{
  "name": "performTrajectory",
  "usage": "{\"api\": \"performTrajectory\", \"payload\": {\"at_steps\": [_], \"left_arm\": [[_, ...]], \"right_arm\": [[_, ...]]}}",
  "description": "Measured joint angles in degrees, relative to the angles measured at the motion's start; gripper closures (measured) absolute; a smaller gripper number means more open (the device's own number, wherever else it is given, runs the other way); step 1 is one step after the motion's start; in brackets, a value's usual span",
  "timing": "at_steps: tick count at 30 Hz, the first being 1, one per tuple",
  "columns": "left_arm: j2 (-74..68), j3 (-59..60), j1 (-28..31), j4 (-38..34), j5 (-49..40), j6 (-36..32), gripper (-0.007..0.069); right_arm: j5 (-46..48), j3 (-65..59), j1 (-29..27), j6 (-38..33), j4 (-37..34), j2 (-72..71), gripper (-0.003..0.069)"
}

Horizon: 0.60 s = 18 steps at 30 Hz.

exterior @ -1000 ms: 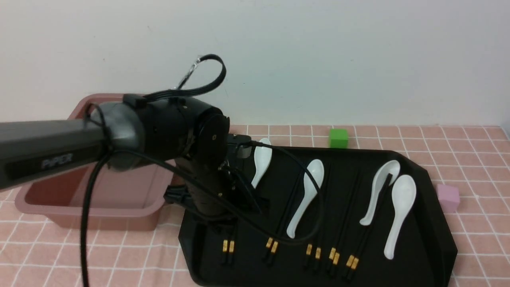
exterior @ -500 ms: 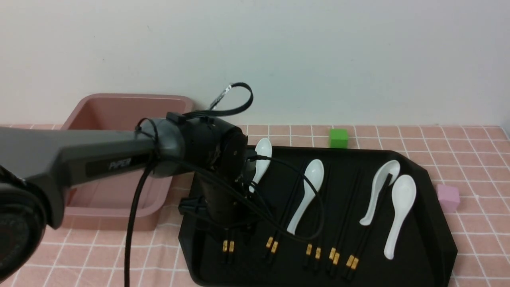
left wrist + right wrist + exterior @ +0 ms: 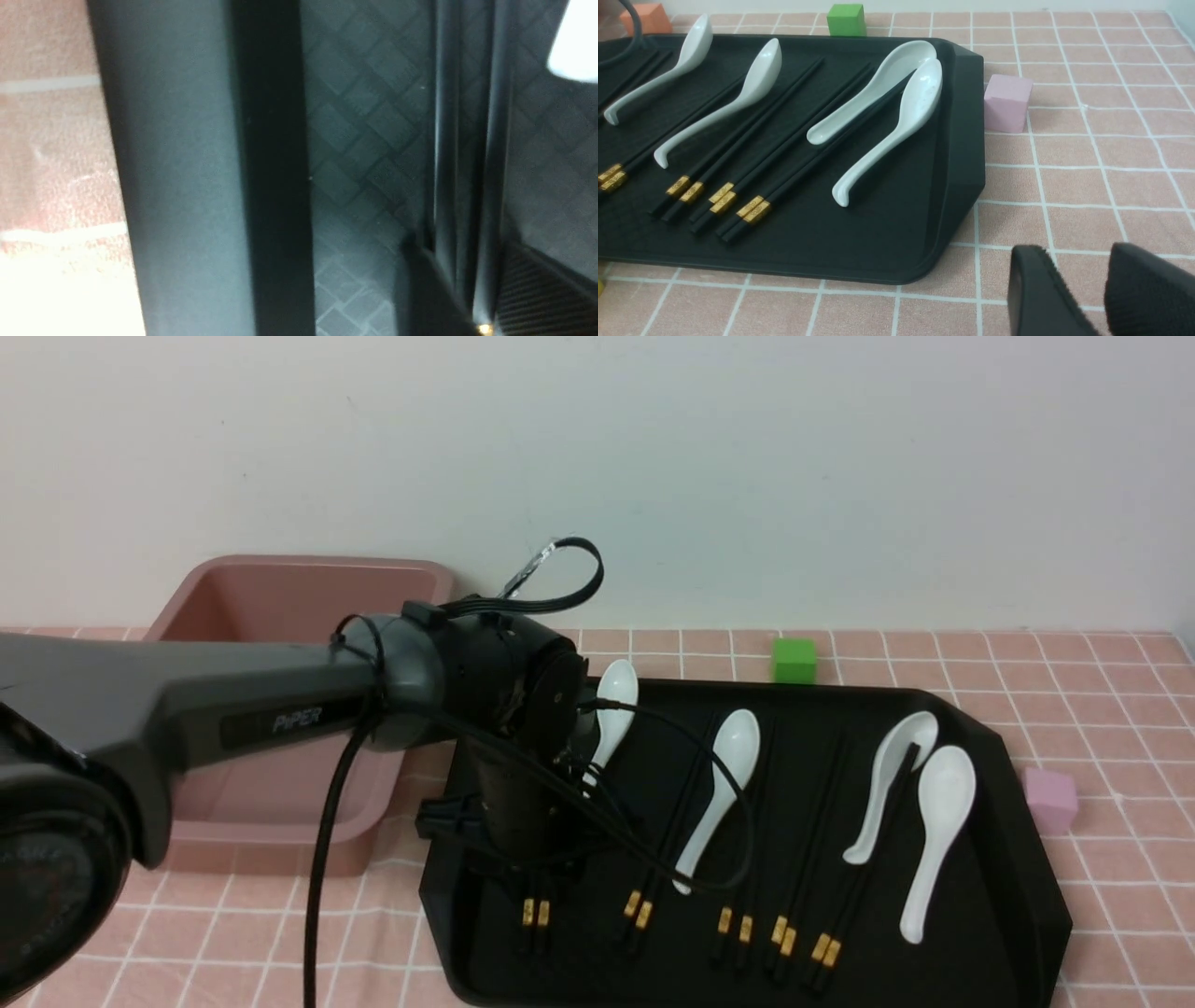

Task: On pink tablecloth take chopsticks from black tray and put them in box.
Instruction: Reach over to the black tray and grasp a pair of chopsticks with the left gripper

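Now the left gripper point(image 3: 460, 247) sits low on the black tray's point(image 3: 934, 980) left end, fingers straddling the leftmost chopsticks point(image 3: 534, 917) pair, set for a lift toward the box point(image 3: 280, 588); can't tell if it's clamped yet. Off the tray's right side the right gripper point(image 3: 1104, 280) hangs over the pink tablecloth point(image 3: 1111, 140), empty, fingers near together, closure unclear.

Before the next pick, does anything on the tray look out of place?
Yes: the rightmost chopsticks are tangled with two white spoons at the right end of the black tray, their tips crossing one spoon's bowl. Nothing looks spilled or damaged.
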<state>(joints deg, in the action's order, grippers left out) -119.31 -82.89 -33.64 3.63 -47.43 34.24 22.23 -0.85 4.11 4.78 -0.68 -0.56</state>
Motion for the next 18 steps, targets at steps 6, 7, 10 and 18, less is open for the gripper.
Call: {"api": "performTrajectory", "payload": {"at_steps": [6, 7, 10, 18], "left_arm": [[-0.07, -0.16, -0.17, 1.73, -0.37, 3.42, 0.0501], [-0.07, -0.16, -0.17, 2.19, -0.53, 3.61, 0.0501], [0.49, 0.0, -0.17, 3.27, -0.94, 3.54, 0.0501], [9.08, 1.18, -0.07, 3.27, -4.63, 1.85, 0.0501]], "right_arm": [[0.0, 0.0, 0.0, 0.0, 0.0, 0.0, 0.0419], [0.0, 0.0, 0.0, 0.0, 0.0, 0.0, 0.0419], [0.0, 0.0, 0.0, 0.0, 0.0, 0.0, 0.0419], [0.0, 0.0, 0.0, 0.0, 0.0, 0.0, 0.0419]]}}
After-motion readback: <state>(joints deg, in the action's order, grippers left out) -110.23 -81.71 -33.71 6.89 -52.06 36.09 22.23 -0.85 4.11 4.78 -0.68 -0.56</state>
